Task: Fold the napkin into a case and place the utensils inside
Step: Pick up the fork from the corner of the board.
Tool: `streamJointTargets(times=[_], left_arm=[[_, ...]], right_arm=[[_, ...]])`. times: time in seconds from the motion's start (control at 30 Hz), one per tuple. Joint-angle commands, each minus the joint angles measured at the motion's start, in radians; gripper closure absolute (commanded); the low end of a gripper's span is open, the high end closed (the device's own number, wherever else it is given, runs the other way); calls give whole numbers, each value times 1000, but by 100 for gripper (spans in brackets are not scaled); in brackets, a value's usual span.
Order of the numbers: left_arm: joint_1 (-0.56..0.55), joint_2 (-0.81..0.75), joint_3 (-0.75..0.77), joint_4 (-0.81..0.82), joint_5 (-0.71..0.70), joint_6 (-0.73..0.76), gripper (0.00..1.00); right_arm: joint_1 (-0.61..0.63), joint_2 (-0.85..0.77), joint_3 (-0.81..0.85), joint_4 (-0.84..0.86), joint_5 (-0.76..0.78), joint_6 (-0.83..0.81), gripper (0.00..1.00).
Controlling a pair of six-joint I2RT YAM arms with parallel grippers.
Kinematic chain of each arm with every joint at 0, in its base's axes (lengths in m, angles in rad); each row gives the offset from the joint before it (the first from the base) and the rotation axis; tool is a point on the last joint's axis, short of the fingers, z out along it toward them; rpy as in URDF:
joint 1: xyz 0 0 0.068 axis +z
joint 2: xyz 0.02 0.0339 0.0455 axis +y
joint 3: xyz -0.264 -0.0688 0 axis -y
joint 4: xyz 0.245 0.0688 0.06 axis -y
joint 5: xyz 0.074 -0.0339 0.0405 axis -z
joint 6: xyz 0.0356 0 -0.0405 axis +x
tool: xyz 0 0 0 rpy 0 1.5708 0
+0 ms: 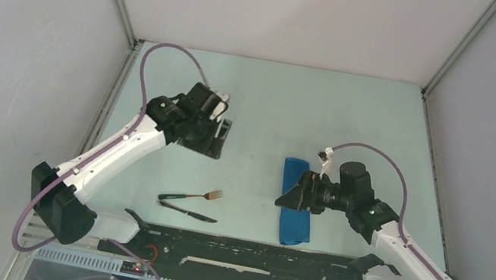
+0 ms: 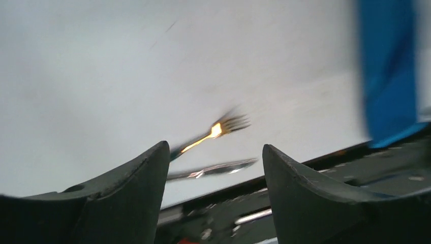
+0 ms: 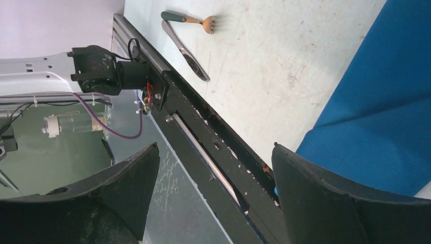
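My left hand and right hand both hang released — empty. The folded napkin lies on the tabletop, with the fork and knife well to its left.

The pale table carries a bright blue napkin folded into a long narrow strip on its right side and, well apart to the left, a fork and a dark knife near the front edge, handle ends close together, tips spread apart.
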Motion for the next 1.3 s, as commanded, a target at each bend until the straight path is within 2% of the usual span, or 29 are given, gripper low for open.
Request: streamJointTargets(times=[0.0,0.1,0.27,0.47,0.73,1.03,1.27], left_arm=[[-20,-50,-133,-171,-313,109,27],[-41,-42,-229,-118,-319,159,30],[-44,31,-284,-3,-184,224,35],[-71,134,-348,42,-171,255,38],[-137,235,-343,33,-164,246,53],[-142,304,-332,21,-135,255,48],[-134,372,-323,9,-135,258,53]], right_arm=[[-12,-3,8,-34,-28,-54,12],[-37,-32,8,-72,-56,-80,12],[-82,-110,8,-143,-96,-97,12],[-122,-189,13,-205,-113,-116,12],[-145,-192,13,-202,-146,-122,12],[-152,-197,13,-203,-157,-125,12],[-153,-214,13,-200,-160,-116,12]])
